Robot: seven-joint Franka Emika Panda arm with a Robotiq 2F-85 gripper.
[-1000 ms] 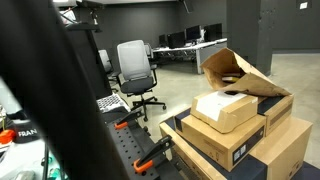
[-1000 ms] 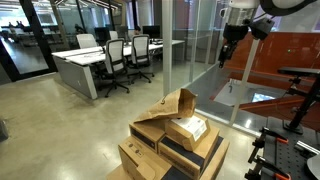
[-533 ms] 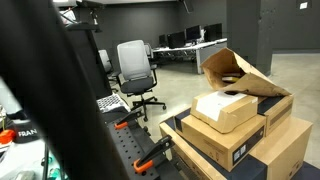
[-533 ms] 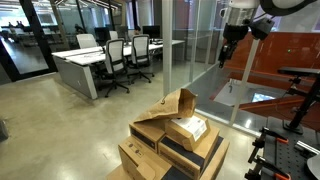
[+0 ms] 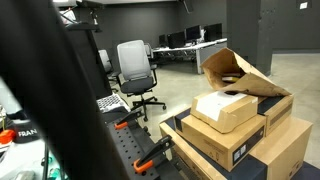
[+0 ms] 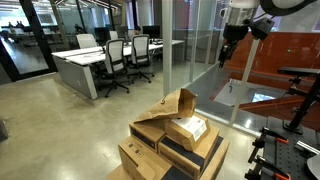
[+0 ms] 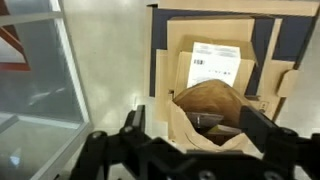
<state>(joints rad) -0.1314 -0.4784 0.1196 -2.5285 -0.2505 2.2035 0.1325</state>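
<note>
On top of stack of boxes (image 6: pixel 170 155): small box (image 5: pixel 224 110), with open bag (image 5: pixel 235 72) just behind it. High above stack, well apart: hand (image 6: pixel 226 58). Glass wall (image 6: pixel 195 45) behind stack. Beyond stack, on floor (image 6: pixel 60 125): office chair (image 5: pixel 135 70), then desks (image 6: pixel 85 62) farther back.

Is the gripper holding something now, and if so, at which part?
Nothing is held: the gripper hangs open, high above the stacked cardboard boxes, apart from them.

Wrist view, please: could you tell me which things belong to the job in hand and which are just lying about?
In hand: open fingers, brown paper bag, labelled box, cardboard stack.
Lying about: nothing; just glass wall and floor around.
</note>
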